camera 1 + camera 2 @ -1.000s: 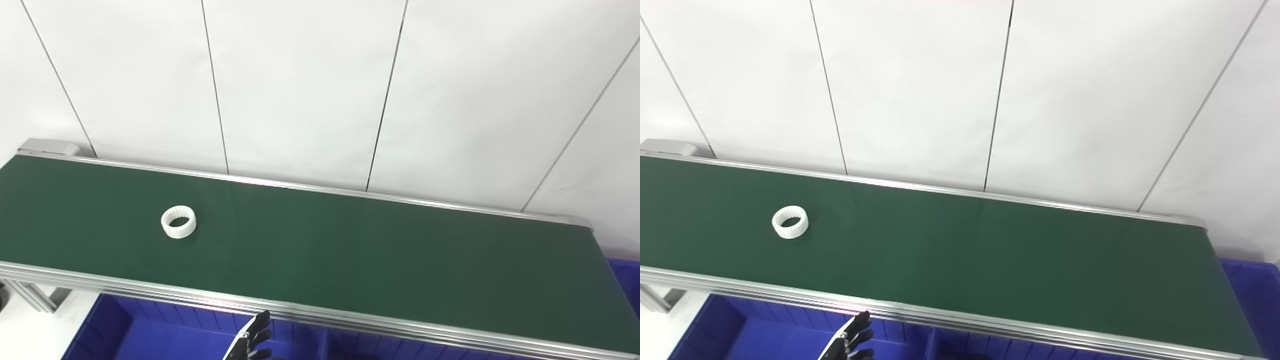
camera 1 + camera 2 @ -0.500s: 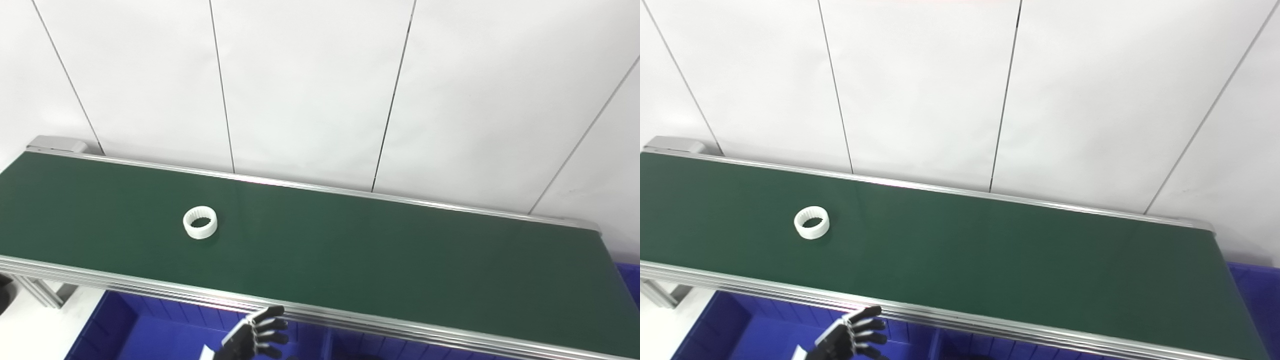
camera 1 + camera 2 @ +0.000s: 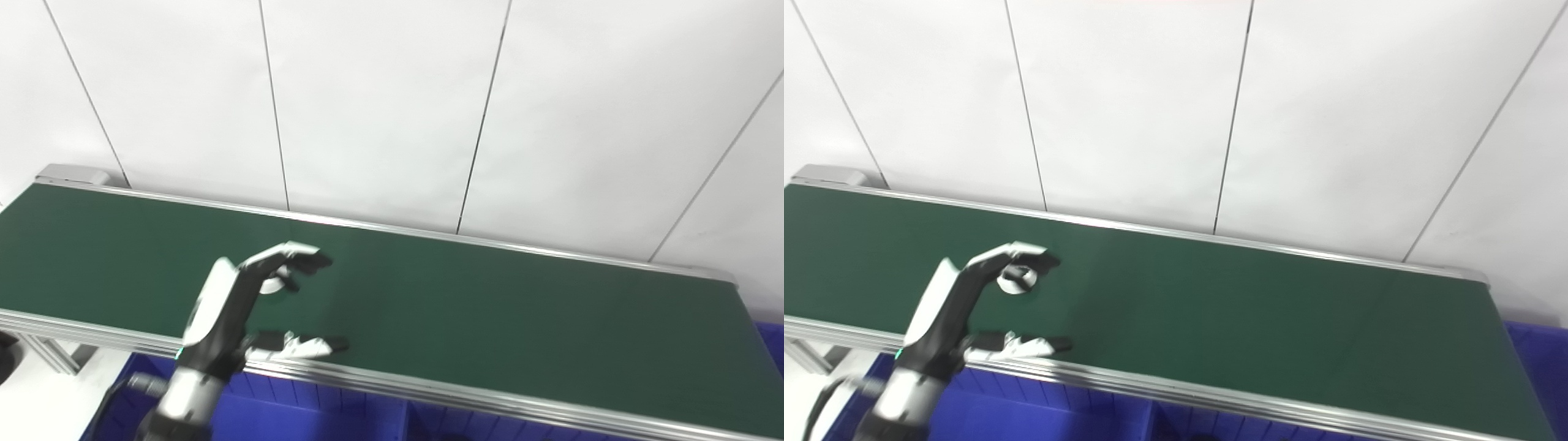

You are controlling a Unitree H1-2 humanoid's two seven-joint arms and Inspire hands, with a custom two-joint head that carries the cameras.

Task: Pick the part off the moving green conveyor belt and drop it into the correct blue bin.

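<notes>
The small white plastic ring lies flat on the dark green conveyor belt, in the left half of the belt and about midway between its near and far edges. It is a short, round collar with an open centre; any detail on its inner wall is lost behind the fingers, and only part of its rim shows.

The left hand, black with pale silver-grey shells, reaches over the belt from the near left. Its fingers arch over the ring from above while the thumb stretches out low along the near edge of the belt, well apart from them. The hand is partly open and grips nothing; whether a fingertip touches the ring cannot be told.

The belt runs from far left to near right, framed by silver aluminium rails. Below the near rail sit dark blue plastic bins, and another blue bin shows at the belt's right end. A white panelled wall stands behind. The right hand is out of view.
</notes>
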